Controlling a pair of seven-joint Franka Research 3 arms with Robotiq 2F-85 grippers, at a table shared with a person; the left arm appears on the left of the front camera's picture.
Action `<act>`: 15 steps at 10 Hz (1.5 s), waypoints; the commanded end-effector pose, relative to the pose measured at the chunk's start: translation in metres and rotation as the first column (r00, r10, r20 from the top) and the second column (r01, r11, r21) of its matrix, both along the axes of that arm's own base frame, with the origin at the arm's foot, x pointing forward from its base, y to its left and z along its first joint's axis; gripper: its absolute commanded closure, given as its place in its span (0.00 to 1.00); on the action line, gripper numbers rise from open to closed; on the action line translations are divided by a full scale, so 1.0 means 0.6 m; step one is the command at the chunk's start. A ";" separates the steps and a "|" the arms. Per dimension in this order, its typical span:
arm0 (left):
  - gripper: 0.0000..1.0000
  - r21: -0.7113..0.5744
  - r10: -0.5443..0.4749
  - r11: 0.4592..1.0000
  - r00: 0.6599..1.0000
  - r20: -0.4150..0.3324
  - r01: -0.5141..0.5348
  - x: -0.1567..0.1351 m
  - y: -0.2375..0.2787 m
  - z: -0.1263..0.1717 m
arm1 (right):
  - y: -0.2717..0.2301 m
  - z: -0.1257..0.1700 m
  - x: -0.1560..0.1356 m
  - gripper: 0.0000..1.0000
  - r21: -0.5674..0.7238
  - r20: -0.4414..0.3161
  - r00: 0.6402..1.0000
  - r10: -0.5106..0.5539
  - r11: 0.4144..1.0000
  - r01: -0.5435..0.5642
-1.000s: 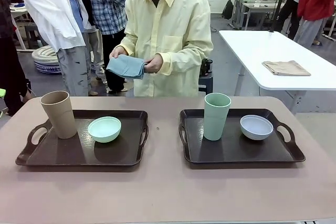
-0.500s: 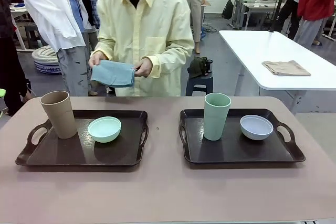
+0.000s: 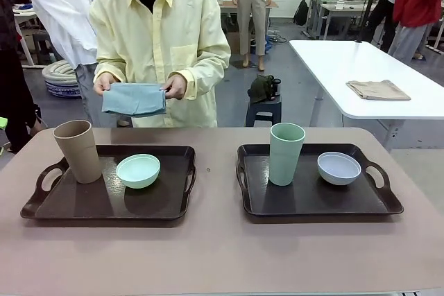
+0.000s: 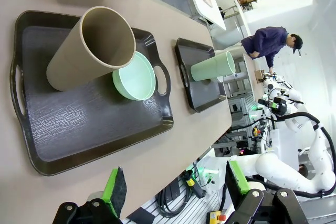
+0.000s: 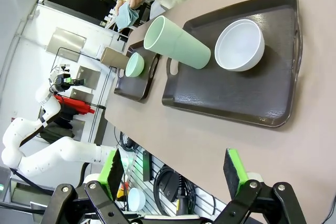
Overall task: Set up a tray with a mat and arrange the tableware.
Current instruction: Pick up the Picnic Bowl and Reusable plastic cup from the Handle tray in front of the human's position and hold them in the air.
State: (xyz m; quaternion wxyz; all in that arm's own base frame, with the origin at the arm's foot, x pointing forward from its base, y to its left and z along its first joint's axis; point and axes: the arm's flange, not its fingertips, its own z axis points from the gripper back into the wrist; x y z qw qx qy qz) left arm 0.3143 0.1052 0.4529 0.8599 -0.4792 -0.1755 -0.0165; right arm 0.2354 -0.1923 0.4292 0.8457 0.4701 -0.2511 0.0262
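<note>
Tapered tan plastic cup (image 3: pixel 78 150) and round mint-green bowl (image 3: pixel 138 170) stand in the wood-grained dark brown tray (image 3: pixel 104 218); right of it, a matching tray (image 3: pixel 319 211) holds a mint-green cup (image 3: pixel 286 153) and grey-white bowl (image 3: pixel 338 168). Beyond the dark brown tray, a person's right hand (image 3: pixel 104 84) and left hand (image 3: pixel 175 88) pinch a folded blue cloth mat (image 3: pixel 134 98). Left gripper (image 4: pixel 175 174) and right gripper (image 5: pixel 171 161): jaws spread, empty.

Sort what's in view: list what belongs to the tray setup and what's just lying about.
Belongs to the job: left tray, right tray, tan cup, mint green cup, mint green bowl, pale bowl, blue mat in the person's hands.

Lying about: folded tan cloth on the white side table, dark bag on the stool behind.
</note>
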 end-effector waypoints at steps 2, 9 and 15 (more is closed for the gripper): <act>0.00 -0.017 -0.007 1.000 1.000 0.025 0.007 0.003 0.003 -0.002 | -0.001 0.001 0.005 0.00 0.014 0.028 1.000 0.000 1.000 -0.001; 0.00 -0.017 -0.007 1.000 1.000 0.025 0.007 0.003 0.003 -0.002 | -0.001 0.001 0.005 0.00 0.014 0.028 1.000 0.000 1.000 -0.001; 0.00 0.000 0.000 1.000 1.000 0.000 0.000 0.000 0.000 0.000 | 0.013 0.017 -0.001 0.00 -0.034 0.043 0.998 0.038 0.999 -0.036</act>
